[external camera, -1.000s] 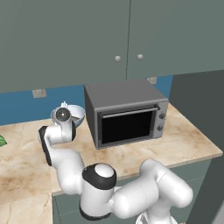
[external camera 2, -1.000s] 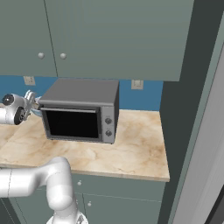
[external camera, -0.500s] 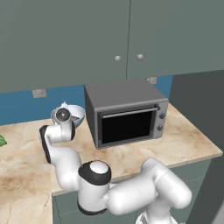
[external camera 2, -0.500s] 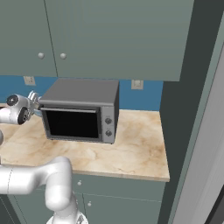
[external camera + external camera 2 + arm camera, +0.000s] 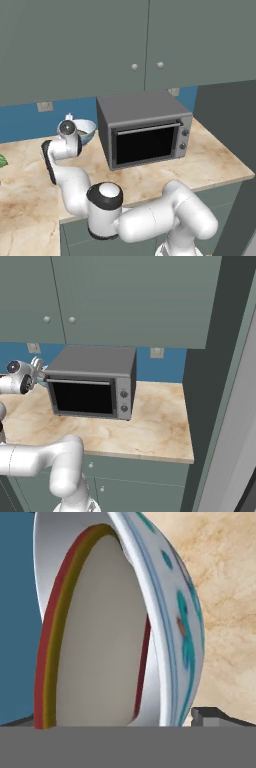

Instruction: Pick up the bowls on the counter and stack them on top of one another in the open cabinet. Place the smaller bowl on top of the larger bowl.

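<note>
Spread wide and holding nothing, my gripper (image 5: 75,131) is hovering right at the larger bowl (image 5: 86,129), which is sitting on the counter (image 5: 210,160) just left of the microwave (image 5: 145,131), close to the blue back wall (image 5: 22,125). From the right base camera my gripper (image 5: 36,370) is showing at the far left, beside the microwave's upper left corner, with a sliver of the bowl's rim behind it. Looking along my fingers, I am seeing the bowl (image 5: 175,627) very near, its white wall with blue and red markings curving past my fingertip (image 5: 210,716). Inside it a pale surface ringed in red and olive is showing; I cannot tell whether that is the smaller bowl. Closed cupboard doors (image 5: 100,45) are hanging above.
</note>
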Controlling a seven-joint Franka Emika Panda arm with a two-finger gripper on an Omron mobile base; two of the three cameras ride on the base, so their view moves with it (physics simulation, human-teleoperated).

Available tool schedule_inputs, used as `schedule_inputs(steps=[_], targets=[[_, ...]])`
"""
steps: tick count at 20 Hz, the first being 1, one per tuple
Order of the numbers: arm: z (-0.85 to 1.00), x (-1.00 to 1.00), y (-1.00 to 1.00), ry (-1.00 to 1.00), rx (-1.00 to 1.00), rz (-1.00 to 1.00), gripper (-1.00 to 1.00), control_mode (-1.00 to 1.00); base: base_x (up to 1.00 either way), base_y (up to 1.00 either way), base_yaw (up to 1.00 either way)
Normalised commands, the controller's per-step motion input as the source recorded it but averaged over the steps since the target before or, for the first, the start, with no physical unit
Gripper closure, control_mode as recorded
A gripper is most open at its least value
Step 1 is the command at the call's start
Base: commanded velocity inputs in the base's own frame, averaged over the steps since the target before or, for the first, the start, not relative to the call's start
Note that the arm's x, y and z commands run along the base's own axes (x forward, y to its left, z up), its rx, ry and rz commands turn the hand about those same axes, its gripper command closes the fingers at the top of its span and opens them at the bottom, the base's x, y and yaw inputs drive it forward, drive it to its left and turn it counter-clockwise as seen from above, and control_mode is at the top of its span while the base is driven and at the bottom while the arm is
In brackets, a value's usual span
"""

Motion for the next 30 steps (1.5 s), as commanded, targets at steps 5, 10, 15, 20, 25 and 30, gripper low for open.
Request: schedule_inputs(steps=[5, 10, 15, 20, 25, 30], targets=[[-0.2, 0.0, 0.07, 0.0, 0.0, 0.0, 1.0, -1.0, 0.0, 0.0, 0.0], [-0.12, 0.0, 0.0, -0.02, 0.01, 0.0, 1.0, -1.0, 0.0, 0.0, 0.0], [-0.11, 0.0, 0.0, -0.01, 0.0, 0.0, 1.0, -1.0, 0.0, 0.0, 0.0], [-0.07, 0.0, 0.0, 0.0, 0.0, 0.0, 1.0, -1.0, 0.0, 0.0, 0.0], [0.0, -0.19, 0.0, 0.0, 0.02, -0.04, 1.0, -1.0, 0.0, 0.0, 0.0], [0.03, -0.33, 0.13, 0.01, 0.01, -0.08, 1.0, -1.0, 0.0, 0.0, 0.0]])
